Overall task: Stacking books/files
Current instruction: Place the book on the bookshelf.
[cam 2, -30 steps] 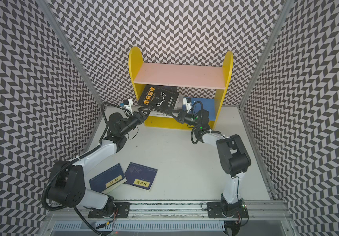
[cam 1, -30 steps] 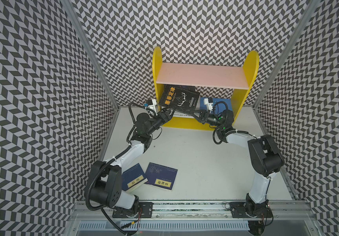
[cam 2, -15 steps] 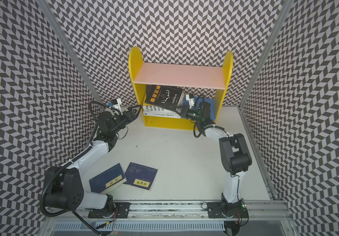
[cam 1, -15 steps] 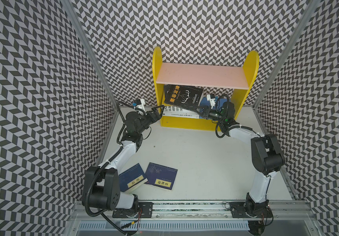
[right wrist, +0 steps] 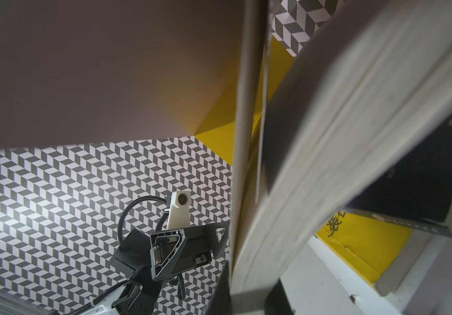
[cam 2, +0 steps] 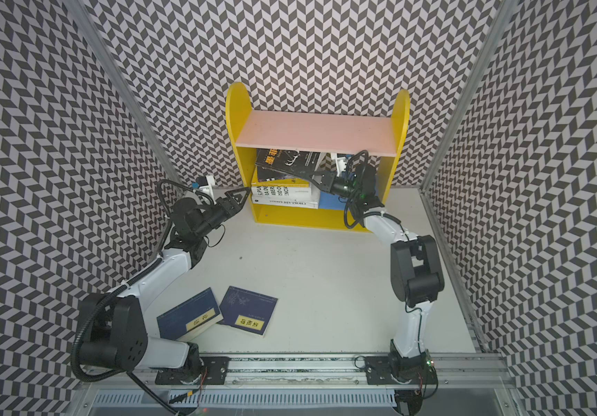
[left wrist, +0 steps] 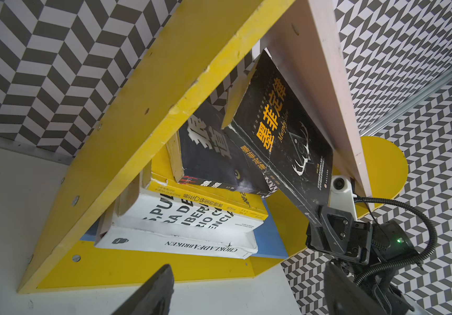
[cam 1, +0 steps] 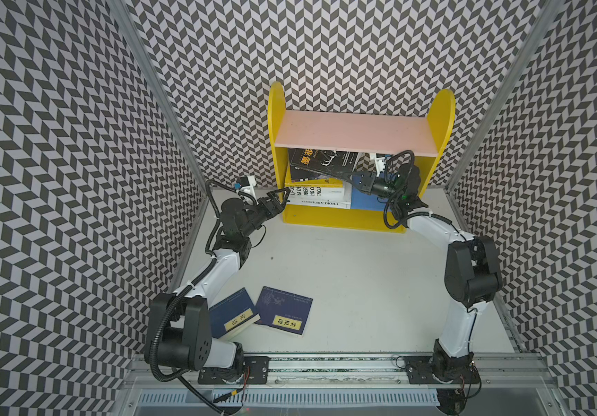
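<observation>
On white tabletop (cam 1: 362,281): yellow shelf (cam 1: 344,220) near chevron wall (cam 1: 326,43), navy books (cam 1: 284,311).

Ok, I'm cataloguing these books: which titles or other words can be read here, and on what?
"墨菲定律" and "Murphy's Law": cover of the tilted black book.
"狼道": flat black book on the pile.
"CHOKLADFABRIKEN": spine of the bottom white book.
"IBER", "ENCIA", cut-off fragments: upper white book.
Too small: thin yellow book spine; yellow labels on two navy books.
</observation>
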Tool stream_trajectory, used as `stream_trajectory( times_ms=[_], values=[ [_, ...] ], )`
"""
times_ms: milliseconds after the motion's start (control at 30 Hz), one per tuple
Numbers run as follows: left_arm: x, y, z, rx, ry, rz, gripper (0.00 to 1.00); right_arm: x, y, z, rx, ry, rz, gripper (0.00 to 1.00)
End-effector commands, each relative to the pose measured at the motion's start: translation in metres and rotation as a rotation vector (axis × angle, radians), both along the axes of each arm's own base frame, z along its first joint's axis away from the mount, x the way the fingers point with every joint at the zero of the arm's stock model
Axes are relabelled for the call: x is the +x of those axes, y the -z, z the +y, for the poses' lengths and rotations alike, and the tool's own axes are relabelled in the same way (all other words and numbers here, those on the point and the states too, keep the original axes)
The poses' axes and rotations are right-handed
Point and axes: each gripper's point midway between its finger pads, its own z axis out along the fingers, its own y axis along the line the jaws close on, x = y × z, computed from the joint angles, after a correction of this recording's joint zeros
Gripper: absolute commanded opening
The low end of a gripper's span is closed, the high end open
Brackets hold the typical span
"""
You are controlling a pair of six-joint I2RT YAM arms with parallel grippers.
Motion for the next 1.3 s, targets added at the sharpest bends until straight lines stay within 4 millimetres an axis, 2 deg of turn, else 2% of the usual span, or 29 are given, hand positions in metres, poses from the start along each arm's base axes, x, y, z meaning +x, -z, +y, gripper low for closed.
stream_trajectory(
  times_ms=[0,233,400,467,500,567,700,800,1033,1267],
  values=[
    [-0.002,-0.004,0.001,-0.009,0.007,-0.022,0.86,0.011,-0.029,-0.001,0.01,0.01,-0.149,0.04],
    [-0.002,0.001,0.001,-0.014,0.009,-0.007,0.86,0.034,-0.018,-0.001,0.013,0.049,-0.129,0.06],
    [-0.002,0.005,0.001,-0.018,0.012,0.003,0.86,0.044,-0.015,-0.005,0.023,0.089,-0.104,0.17],
    [-0.001,0.006,0.001,-0.02,0.011,0.007,0.86,0.045,-0.016,-0.007,0.026,0.107,-0.103,0.28],
    [-0.001,0.007,0.001,-0.02,0.011,0.009,0.86,0.046,-0.017,-0.009,0.028,0.123,-0.101,0.28],
    [0.0,0.009,0.001,-0.025,0.011,0.015,0.86,0.047,-0.019,-0.013,0.036,0.151,-0.096,0.27],
    [0.0,0.012,0.001,-0.031,0.011,0.024,0.86,0.047,-0.018,-0.019,0.068,0.178,-0.071,0.13],
    [0.0,0.012,0.002,-0.035,0.008,0.026,0.86,0.042,-0.016,-0.017,0.077,0.132,-0.064,0.1],
    [0.001,0.015,0.002,-0.043,0.009,0.034,0.86,0.024,-0.023,-0.004,0.044,-0.037,-0.08,0.09],
    [0.0,0.018,0.001,-0.054,0.017,0.043,0.86,0.016,-0.015,0.002,0.025,-0.121,-0.052,0.09]
  ],
)
